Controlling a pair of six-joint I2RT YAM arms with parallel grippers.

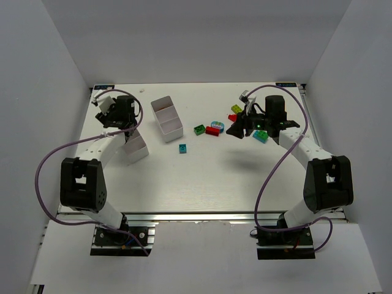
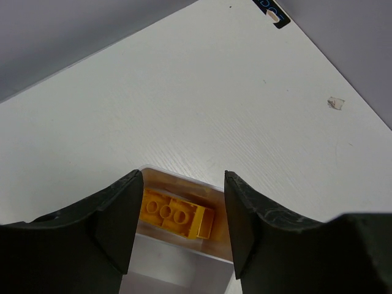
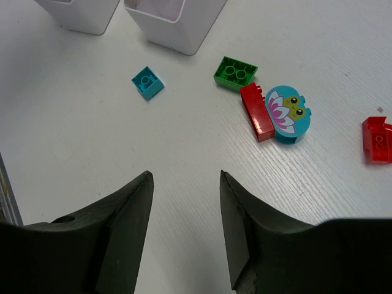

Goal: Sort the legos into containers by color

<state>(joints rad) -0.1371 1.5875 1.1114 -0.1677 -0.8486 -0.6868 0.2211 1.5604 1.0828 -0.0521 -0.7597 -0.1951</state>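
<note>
- Table (image 1: 202, 184): it carries two white bins. One bin (image 1: 138, 154) sits close to the left edge under your left arm. The other bin (image 1: 174, 130) sits toward the far edge, left of centre. Both look thin-walled and light, so expect a nudge to slide them.
- Left gripper (image 2: 181, 184): fingers apart and empty, hovering over a compartment of the left-edge bin.
- Right gripper (image 3: 185, 184): fingers apart and empty, above bare table beside the loose pile toward the far right corner.
- One round multicoloured piece (image 3: 289, 114): it lies flat, touching a red brick (image 3: 257, 112). It is likely awkward; pinch it across its edges.
- Bricks: one yellow brick (image 2: 173, 215) is already in the bin.
  - Loose are a second red brick (image 3: 378, 139), one green brick (image 3: 235, 73), one teal brick (image 3: 147, 82) and one lime brick (image 1: 236, 109).
  - Two partly hidden bricks lie by your right arm.
  - They are probably light, rigid and slick; grip the flat side walls.
</note>
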